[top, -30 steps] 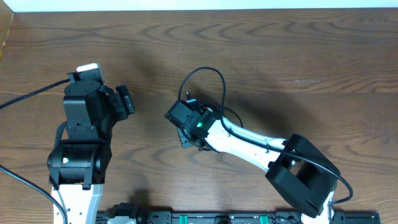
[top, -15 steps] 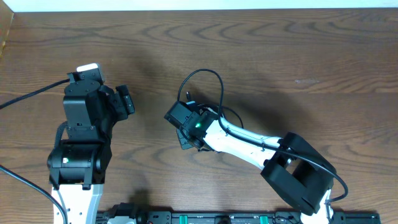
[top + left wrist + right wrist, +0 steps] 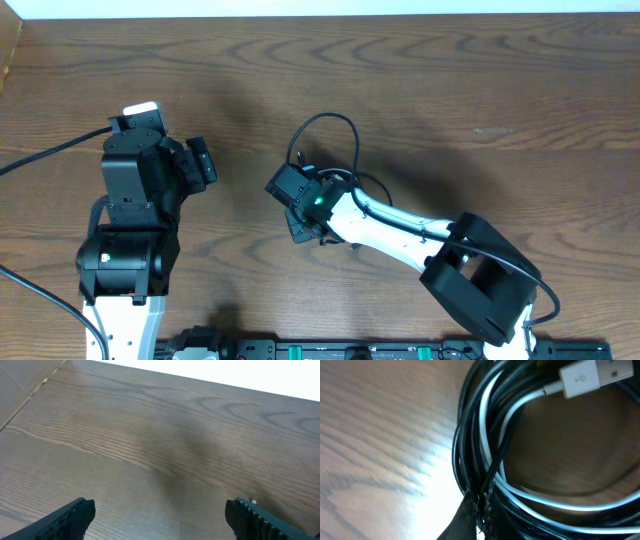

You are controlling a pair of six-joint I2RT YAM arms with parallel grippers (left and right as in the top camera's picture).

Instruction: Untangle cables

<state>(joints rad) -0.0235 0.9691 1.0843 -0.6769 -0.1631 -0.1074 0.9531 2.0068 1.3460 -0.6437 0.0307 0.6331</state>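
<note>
Right gripper [image 3: 476,514] stretched low to table [image 3: 500,80] ctr, pinched tight on cables [image 3: 481,430]; left gripper [image 3: 162,517] spread wide, empty.

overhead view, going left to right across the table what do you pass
thick black lead at the left edge -> black-and-white left arm -> its open black claw -> right arm's black wrist block -> white forearm link -> black elbow housing. the thin black loop overlaps the wrist, so left out
</note>
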